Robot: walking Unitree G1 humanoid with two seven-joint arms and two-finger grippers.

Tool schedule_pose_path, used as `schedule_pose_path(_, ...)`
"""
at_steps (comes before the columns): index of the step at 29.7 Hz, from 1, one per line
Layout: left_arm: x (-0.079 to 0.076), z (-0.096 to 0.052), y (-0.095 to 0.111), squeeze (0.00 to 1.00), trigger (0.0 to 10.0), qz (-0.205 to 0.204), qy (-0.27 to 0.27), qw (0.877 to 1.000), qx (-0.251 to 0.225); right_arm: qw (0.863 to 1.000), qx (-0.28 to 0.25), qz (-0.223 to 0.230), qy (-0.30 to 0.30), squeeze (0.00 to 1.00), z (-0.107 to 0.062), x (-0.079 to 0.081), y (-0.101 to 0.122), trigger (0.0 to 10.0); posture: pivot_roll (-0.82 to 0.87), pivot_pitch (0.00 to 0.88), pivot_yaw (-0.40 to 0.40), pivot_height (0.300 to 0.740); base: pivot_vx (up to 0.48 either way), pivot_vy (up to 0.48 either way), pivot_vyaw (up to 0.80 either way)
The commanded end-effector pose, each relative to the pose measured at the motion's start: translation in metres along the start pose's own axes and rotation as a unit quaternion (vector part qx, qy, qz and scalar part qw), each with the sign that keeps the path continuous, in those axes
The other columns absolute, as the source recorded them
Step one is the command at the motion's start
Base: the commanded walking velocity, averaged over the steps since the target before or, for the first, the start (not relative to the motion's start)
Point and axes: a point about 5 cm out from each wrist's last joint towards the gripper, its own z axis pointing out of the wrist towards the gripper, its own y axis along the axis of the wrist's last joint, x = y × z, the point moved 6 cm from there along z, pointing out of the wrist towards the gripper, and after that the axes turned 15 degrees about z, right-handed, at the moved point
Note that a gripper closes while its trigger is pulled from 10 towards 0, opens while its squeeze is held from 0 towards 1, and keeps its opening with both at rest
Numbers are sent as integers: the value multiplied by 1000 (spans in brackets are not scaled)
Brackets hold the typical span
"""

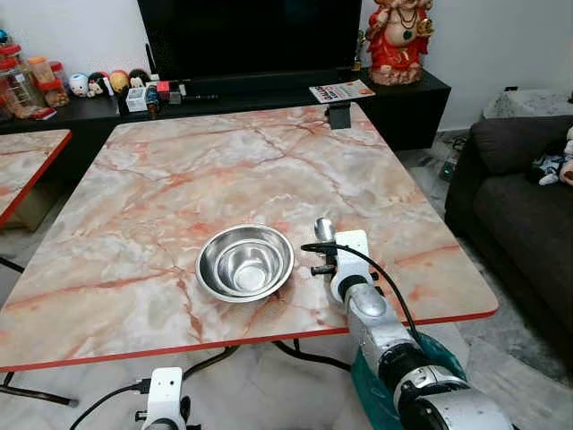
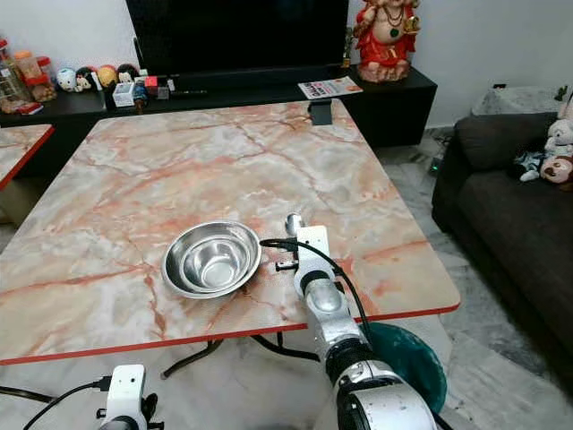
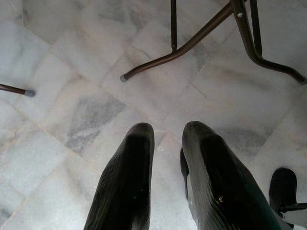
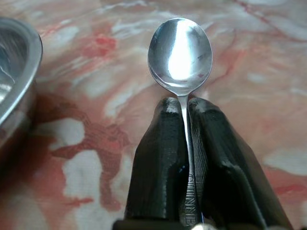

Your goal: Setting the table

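- Counter [image 1: 179, 188]: pink-and-cream marbled top with a red edge, seen from the head camera looking down over its near edge.
- Bowl [image 1: 244, 262]: shiny steel, upright, with a smaller steel bowl nested inside it, resting on the counter near the near edge, about centred left to right.
- Right gripper [image 4: 184, 108]: out over the counter at about 3 o'clock from the bowl, just beside its rim, not touching it.
- Right fingers [image 4: 160, 158]: pressed together on the handle of a spoon [image 4: 180, 50]; the handle runs between them and lettering shows on it low in the wrist view.
- Spoon: steel, bowl end sticks out past the fingertips, pointing toward 12 o'clock across the counter. Hollow side faces up toward the wrist camera. Whether it touches the counter, cannot tell.
- In the right wrist view the bowl's rim lies close alongside the spoon, with marbled top between them.
- Left gripper [image 3: 165, 143]: hanging low below the counter edge over a pale marble-tile floor [image 3: 72, 96]; its two fingers [image 3: 127, 182] stand slightly apart with nothing between them.
- Brown metal table legs [image 3: 192, 43] cross the floor ahead of the left gripper.
- At 12 o'clock beyond the counter: a black TV [image 1: 251, 36] on a low black cabinet [image 1: 394, 98], a red-and-gold statue [image 1: 398, 40] at its right end, small figurines [image 1: 107, 82] at its left.
- At 3 o'clock: a dark grey sofa [image 1: 524, 215].
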Motion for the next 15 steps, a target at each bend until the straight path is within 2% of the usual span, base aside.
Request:
schedule_pose_path(1, 2, -1, -4, 0, 10000, 7, 1, 1000, 7, 1000, 3, -4, 16, 0, 0, 6, -1, 10000, 16, 0, 35, 728, 0, 0, 0)
schedule_pose_path(10, 4, -1, -6, 0, 10000, 4, 5, 1000, 9, 1000, 7, 3, 8, 0, 0, 3, -1, 10000, 26, 0, 27, 728, 0, 0, 0)
schedule_pose_path(15, 5, -2, -8, 0, 10000, 2, 8, 1000, 11, 1000, -1, 9, 3, 0, 4, 9, 8, 10000, 25, 0, 29, 728, 0, 0, 0)
